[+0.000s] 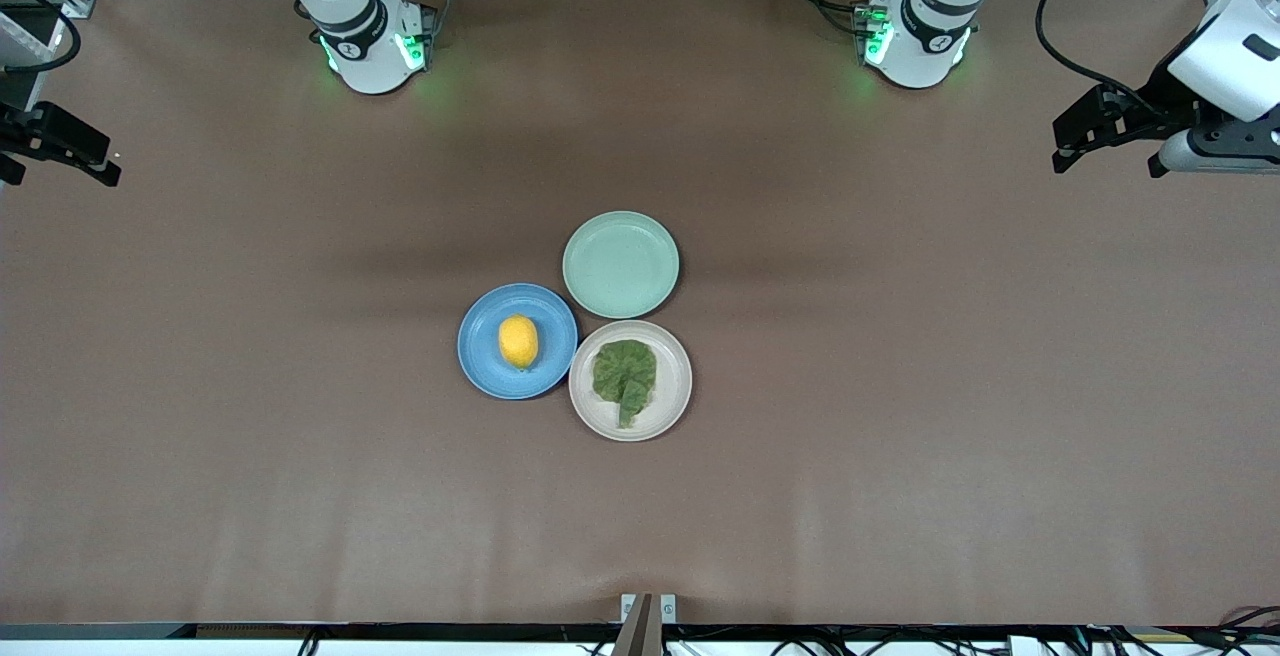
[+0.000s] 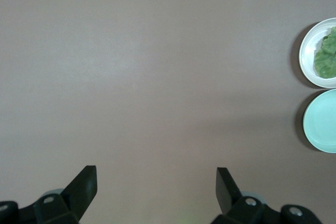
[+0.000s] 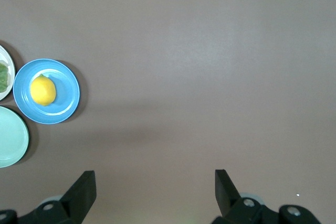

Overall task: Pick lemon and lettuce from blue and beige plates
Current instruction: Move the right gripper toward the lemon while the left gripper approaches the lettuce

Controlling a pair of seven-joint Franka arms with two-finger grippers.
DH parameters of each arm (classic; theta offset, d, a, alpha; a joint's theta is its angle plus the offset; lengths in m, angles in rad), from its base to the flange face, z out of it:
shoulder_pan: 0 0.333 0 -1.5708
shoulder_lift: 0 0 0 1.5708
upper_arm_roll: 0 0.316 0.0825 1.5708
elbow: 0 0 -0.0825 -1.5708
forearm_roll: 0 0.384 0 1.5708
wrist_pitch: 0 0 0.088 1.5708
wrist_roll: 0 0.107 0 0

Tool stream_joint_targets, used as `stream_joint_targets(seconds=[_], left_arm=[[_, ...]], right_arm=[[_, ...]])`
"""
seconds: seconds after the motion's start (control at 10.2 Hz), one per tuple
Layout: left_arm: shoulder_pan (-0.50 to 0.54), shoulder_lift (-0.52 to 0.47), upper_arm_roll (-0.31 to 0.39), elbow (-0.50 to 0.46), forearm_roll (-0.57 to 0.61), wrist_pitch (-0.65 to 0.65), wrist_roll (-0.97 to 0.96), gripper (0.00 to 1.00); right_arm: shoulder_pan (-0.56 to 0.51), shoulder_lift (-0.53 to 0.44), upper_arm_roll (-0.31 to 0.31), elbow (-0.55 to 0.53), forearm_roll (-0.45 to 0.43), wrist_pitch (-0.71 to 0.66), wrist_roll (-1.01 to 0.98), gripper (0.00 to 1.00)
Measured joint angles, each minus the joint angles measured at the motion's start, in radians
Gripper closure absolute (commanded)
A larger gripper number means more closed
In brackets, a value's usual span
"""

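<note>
The lemon [image 1: 518, 341] lies on the blue plate [image 1: 480, 361] in the middle of the table. The lettuce [image 1: 624, 373] lies flat on the beige plate [image 1: 670, 406], which touches the blue plate on the side toward the left arm's end. My left gripper [image 1: 1105, 161] is open and empty, up over bare table at the left arm's end. My right gripper [image 1: 60, 176] is open and empty over bare table at the right arm's end. The left wrist view shows its open gripper [image 2: 156, 179], the lettuce [image 2: 326, 56] and the beige plate [image 2: 307, 56]. The right wrist view shows its open gripper [image 3: 155, 182], the lemon [image 3: 43, 90] and the blue plate [image 3: 63, 103].
An empty pale green plate [image 1: 620, 264] sits against the other two plates, farther from the front camera. It also shows in the left wrist view [image 2: 321, 121] and the right wrist view [image 3: 10, 137]. Brown table surface surrounds the plates.
</note>
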Motion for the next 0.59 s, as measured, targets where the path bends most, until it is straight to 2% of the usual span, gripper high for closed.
stream_joint_targets(seconds=[0.59], left_arm=[[-0.01, 0.043, 0.0, 0.007, 0.0, -0.002, 0.0, 0.0]], right_arm=[[0.0, 0.002, 0.0, -0.004, 0.0, 0.0, 0.0, 0.0]])
